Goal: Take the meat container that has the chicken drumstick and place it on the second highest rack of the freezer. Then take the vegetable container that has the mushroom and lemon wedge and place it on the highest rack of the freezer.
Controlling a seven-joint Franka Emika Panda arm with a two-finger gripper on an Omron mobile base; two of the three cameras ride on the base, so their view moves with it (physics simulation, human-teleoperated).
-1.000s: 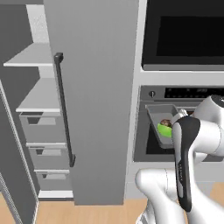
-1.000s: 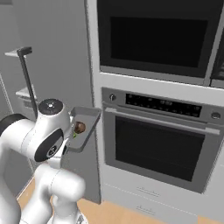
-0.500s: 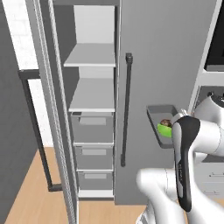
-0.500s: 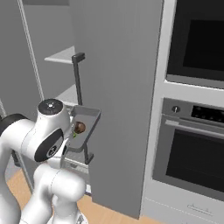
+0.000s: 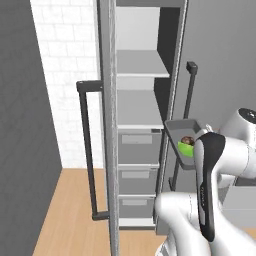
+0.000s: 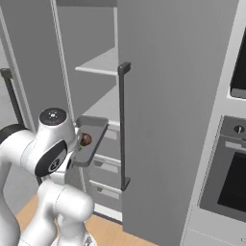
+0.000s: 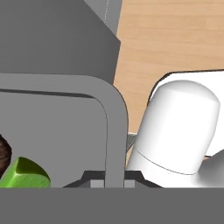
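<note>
My arm [image 5: 215,200] — glossy white rounded links, dark grey joint bands. A round dark-rimmed grey cap [image 6: 53,116] tops one joint — surface marked.

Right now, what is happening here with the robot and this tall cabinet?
The robot arm holds the vegetable container in the air beside the open freezer. Its fingers are shut on the tray's rim. The mushroom and the lemon wedge lie in the tray. The tray is not yet on a rack; the top racks look bare.
</note>
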